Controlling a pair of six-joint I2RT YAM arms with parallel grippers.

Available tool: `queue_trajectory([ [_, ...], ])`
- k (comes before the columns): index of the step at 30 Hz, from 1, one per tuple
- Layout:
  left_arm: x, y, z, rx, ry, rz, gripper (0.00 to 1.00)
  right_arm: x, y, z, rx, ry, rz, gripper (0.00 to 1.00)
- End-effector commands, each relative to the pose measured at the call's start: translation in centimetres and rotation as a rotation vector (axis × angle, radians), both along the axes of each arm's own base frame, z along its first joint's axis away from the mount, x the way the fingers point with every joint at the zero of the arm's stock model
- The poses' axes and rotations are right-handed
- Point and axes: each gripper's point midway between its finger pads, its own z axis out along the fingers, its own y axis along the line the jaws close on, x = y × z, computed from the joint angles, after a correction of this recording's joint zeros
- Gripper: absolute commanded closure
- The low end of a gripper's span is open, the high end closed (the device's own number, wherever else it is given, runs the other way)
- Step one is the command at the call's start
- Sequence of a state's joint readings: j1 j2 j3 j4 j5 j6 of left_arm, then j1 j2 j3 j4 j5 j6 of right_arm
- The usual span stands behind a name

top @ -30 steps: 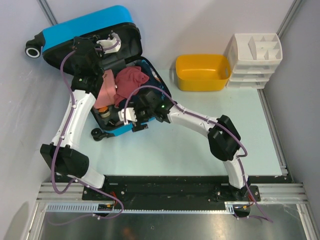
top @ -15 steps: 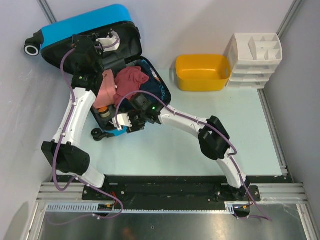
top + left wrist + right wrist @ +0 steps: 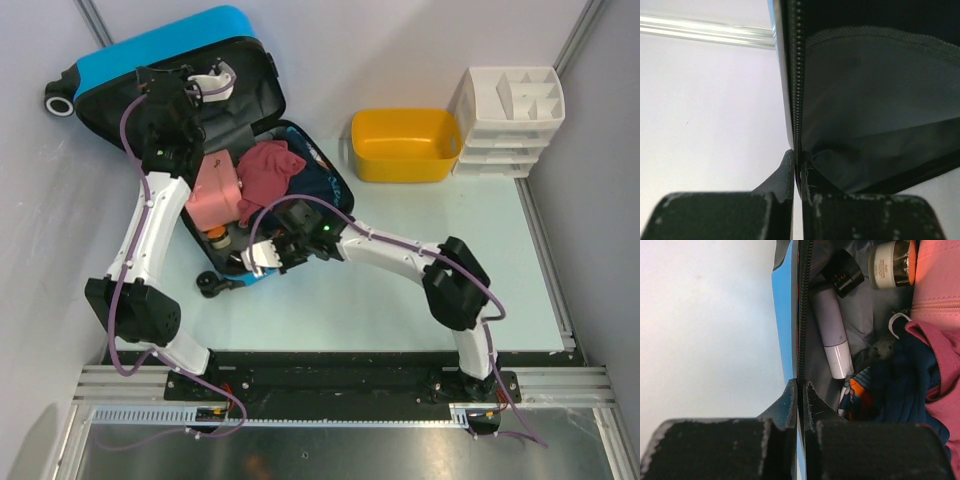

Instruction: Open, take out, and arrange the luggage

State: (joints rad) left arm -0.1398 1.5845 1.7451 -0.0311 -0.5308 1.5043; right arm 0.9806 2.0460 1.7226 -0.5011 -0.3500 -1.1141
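Observation:
The luggage (image 3: 150,45), a bright-blue hard-shell suitcase, lies open at the table's back left, its lid leaning against the wall. My left gripper (image 3: 215,82) is shut on the lid's black zipper band (image 3: 797,75), with the grey lining (image 3: 875,100) beside it; the fingertips (image 3: 799,160) pinch the rim. My right gripper (image 3: 258,258) is shut on the lower half's front rim (image 3: 804,315), outside it the blue shell (image 3: 782,315). Inside lie a pink pouch (image 3: 213,190), a maroon garment (image 3: 268,168), navy clothing (image 3: 905,385), a white tube (image 3: 832,335) and a small jar (image 3: 887,262).
A yellow plastic tub (image 3: 405,145) stands at the back centre. A white stacked drawer organiser (image 3: 510,120) sits at the back right. Walls close in the left and back sides right behind the suitcase.
My right gripper has gone from open to shut on the lower half's front rim. The suitcase's near end has slid toward me. The left gripper has shifted slightly back and left.

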Motion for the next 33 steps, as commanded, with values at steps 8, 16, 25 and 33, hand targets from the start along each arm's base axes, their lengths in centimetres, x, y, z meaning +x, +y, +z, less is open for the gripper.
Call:
queue_trajectory([
  [8, -3.7, 2.3, 9.5, 0.126, -0.224, 0.187, 1.0, -0.3, -10.6, 0.5, -0.078, 0.045, -0.079, 1.0],
  [16, -2.4, 3.5, 13.5, 0.232, -0.267, 0.299, 1.0, 3.7, -6.1, 2.9, 0.096, -0.125, -0.105, 1.0],
  [25, -1.4, 7.1, 12.8, 0.289, -0.201, 0.411, 1.0, 10.6, -3.8, 6.1, 0.256, -0.311, -0.248, 1.0],
  [33, -1.1, 8.2, 12.0, 0.273, -0.194, 0.42, 0.98, 13.4, -3.6, 7.7, 0.331, -0.384, -0.299, 1.0],
])
